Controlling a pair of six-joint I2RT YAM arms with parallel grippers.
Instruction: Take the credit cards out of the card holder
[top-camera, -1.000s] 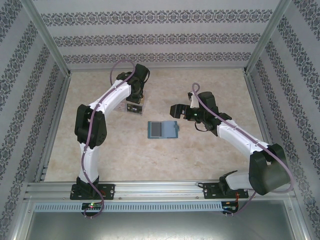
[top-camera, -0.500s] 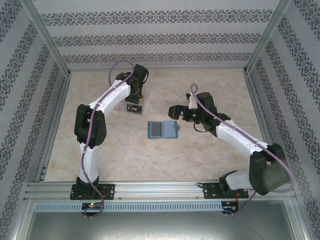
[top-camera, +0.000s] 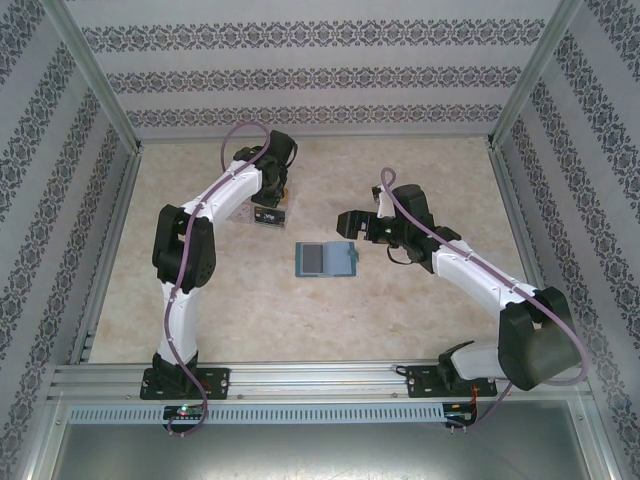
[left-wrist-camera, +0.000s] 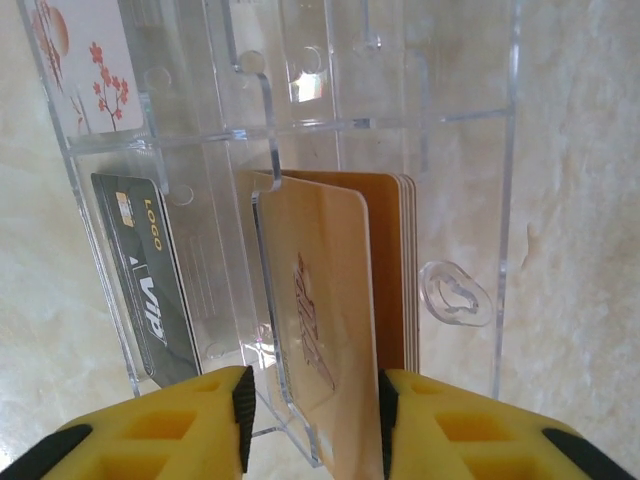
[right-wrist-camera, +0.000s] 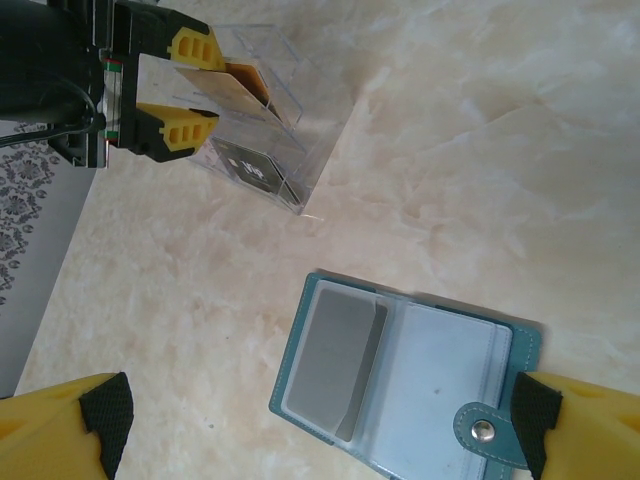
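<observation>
The blue-grey card holder (top-camera: 325, 259) lies open on the table, clasp tab (right-wrist-camera: 485, 432) to the right. A grey card (right-wrist-camera: 335, 365) sits in its left clear pocket. My right gripper (right-wrist-camera: 318, 415) hovers open well above it, one finger beyond each end of the holder. My left gripper (left-wrist-camera: 312, 415) is at a clear acrylic card stand (top-camera: 268, 212). An orange-gold card (left-wrist-camera: 330, 330) stands in a slot between its jaws. The left pad (left-wrist-camera: 243, 415) is clear of the card, and the right pad (left-wrist-camera: 388, 415) is right beside it. A black card (left-wrist-camera: 150, 290) stands in the neighbouring slot.
A white card with red blossoms (left-wrist-camera: 85, 60) sits in the stand's far slot. The stand's clear walls (left-wrist-camera: 440, 120) rise below the left fingers. Patterned walls and metal rails (top-camera: 110, 230) fence the beige table (top-camera: 400, 310) on three sides.
The left jaws have parted and let go of the orange-gold card in the stand. The right gripper shifted slightly and stays wide open over the card holder.
</observation>
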